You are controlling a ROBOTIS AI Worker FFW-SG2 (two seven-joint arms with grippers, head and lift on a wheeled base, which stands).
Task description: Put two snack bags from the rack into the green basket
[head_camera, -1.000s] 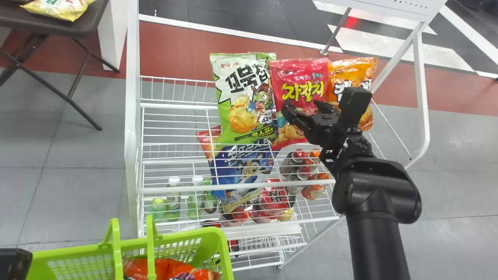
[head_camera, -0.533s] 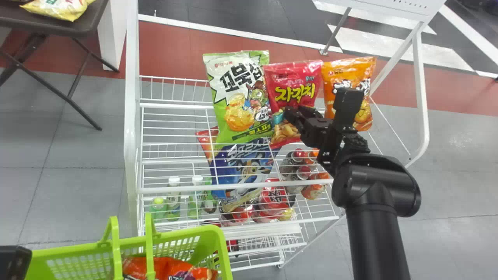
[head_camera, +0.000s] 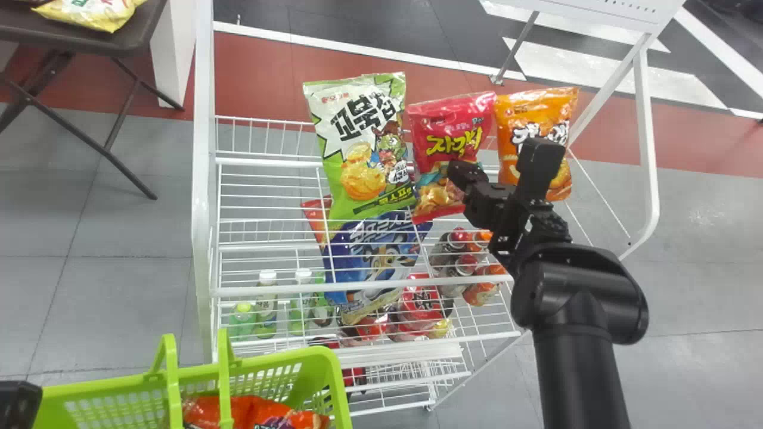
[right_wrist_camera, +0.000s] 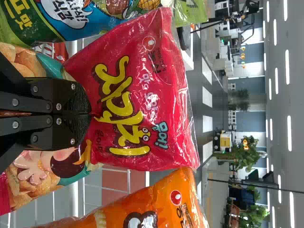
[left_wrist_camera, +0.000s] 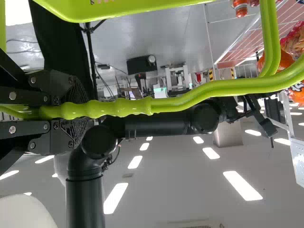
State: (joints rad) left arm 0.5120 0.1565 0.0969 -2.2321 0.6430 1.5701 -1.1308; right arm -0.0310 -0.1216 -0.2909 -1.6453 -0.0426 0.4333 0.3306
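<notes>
Gap parts orange bag (head_camera: 524, 113) from red bag (head_camera: 444, 119), which right fingers (head_camera: 462, 173) pinch; left fingers (head_camera: 18, 405) grip basket handle (left_wrist_camera: 118, 108).

Snack bag (head_camera: 253, 410) probably in basket (head_camera: 286, 356)

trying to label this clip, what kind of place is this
Likely a mock shop in a lab or showroom: snack bags on a white wire rack, a green shopping basket, and a folding table nearby.

The right gripper (head_camera: 458, 171), its fingers spread a second ago, has closed on the red snack bag (head_camera: 444, 128), and the green-and-white turtle-chip bag (head_camera: 363, 152) has shifted leftward, farther from the claw.
</notes>
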